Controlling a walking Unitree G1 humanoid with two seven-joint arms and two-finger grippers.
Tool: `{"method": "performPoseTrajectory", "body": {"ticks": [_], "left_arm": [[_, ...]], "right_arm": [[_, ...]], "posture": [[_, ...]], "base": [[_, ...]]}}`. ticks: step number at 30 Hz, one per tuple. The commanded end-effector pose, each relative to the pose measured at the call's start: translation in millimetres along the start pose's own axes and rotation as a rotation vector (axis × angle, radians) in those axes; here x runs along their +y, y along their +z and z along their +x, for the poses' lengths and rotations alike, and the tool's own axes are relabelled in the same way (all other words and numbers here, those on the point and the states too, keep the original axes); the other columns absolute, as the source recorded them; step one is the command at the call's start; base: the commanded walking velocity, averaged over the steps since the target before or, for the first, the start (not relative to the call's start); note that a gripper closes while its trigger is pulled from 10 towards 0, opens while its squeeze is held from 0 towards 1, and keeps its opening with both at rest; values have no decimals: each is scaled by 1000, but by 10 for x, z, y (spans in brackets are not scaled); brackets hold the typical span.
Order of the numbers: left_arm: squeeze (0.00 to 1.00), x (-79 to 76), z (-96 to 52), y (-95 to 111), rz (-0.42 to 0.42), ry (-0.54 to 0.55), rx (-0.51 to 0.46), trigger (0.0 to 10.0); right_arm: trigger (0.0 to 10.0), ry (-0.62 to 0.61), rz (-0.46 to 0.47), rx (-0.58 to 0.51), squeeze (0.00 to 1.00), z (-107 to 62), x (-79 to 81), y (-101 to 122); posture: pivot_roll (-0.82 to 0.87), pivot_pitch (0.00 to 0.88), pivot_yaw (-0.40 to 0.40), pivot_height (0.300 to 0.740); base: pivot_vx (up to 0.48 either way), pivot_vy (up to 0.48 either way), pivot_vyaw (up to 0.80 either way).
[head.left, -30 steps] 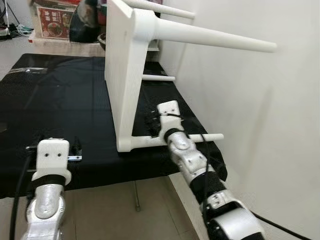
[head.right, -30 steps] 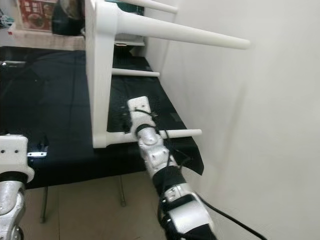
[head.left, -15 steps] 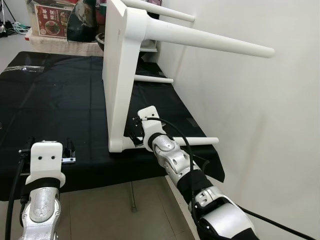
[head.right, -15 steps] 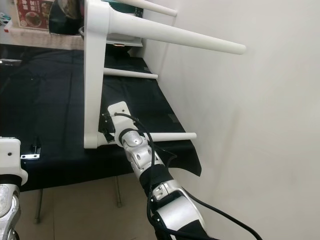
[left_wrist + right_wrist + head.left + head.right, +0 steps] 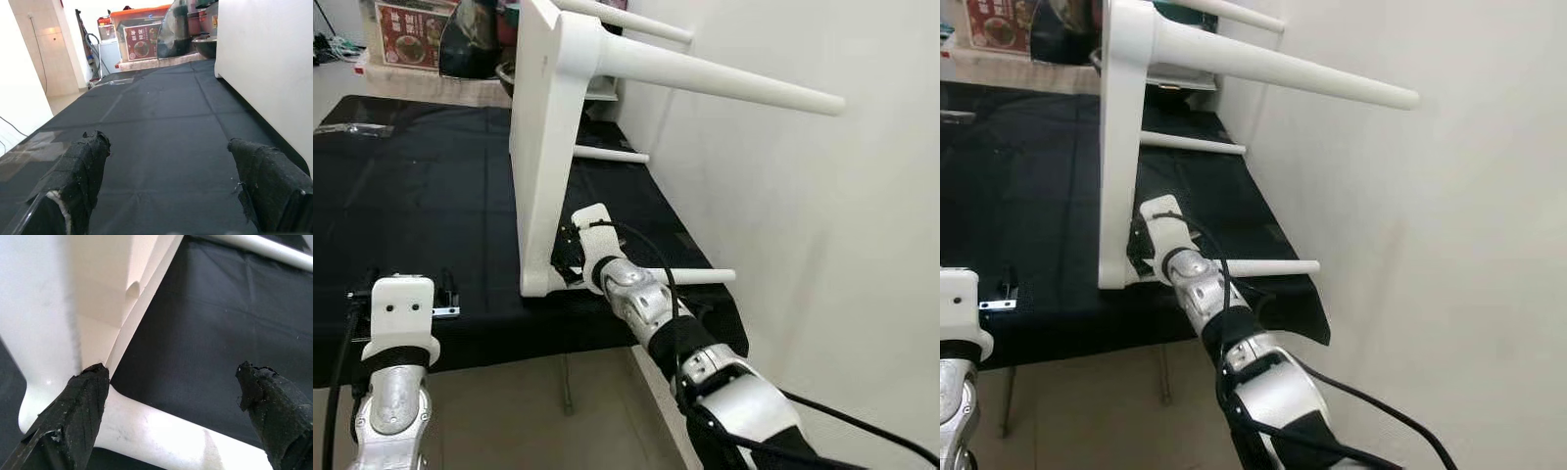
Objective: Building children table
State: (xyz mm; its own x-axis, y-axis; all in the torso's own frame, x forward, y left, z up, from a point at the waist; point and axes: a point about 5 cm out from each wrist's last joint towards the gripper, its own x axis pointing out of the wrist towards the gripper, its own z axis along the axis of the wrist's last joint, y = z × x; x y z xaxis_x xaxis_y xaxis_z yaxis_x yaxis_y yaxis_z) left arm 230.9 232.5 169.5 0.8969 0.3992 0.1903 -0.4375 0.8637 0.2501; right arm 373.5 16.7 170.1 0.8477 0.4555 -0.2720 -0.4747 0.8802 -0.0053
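Four white legs stick out sideways from the children's table [image 5: 540, 147], which stands tipped on its edge on a bench covered with a black cloth [image 5: 421, 206]. The tabletop stands upright like a wall, its flat face turned toward the robot's left, and its lower edge rests on the cloth near the bench's right front corner. The two upper legs [image 5: 705, 80] reach out toward the white wall [image 5: 822, 245] on the right. A lower leg [image 5: 690, 277] lies just above the cloth at the bench's front edge, and another lower leg [image 5: 612, 155] runs farther back.

The right gripper [image 5: 171, 406] is at the bottom front corner of the tabletop, on the side where the legs come out. Its fingers [image 5: 78, 406] are spread wide apart. One finger touches the white corner where the near lower leg joins the tabletop; the other is over bare black cloth, clear of the table. Nothing is clamped between them.

The left gripper [image 5: 171, 181] sits low over the front left part of the bench, well apart from the table. Its two fingers [image 5: 83, 171] are spread wide with only cloth between them.

Beyond the bench's far edge stand a printed box [image 5: 409, 34] and some dark kitchenware [image 5: 475, 39].
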Motion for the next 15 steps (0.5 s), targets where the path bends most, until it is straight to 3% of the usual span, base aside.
{"method": "performPoseTrajectory", "body": {"ticks": [1,6,15], "left_arm": [[0,-9,-14,13,7,0,-7,10000],[0,-6,-27,12,9,2,-6,10000],[0,-26,-27,2,7,3,-2,10000]], "right_arm": [[10000,151,80,3,922,15,605,76],[10000,182,129,5,925,13,692,148],[10000,344,265,101,922,-33,1029,138]], "posture": [[232,0,-248,740],[231,0,-251,740],[228,0,-255,740]], "base": [[0,0,0],[0,0,0],[0,0,0]]}}
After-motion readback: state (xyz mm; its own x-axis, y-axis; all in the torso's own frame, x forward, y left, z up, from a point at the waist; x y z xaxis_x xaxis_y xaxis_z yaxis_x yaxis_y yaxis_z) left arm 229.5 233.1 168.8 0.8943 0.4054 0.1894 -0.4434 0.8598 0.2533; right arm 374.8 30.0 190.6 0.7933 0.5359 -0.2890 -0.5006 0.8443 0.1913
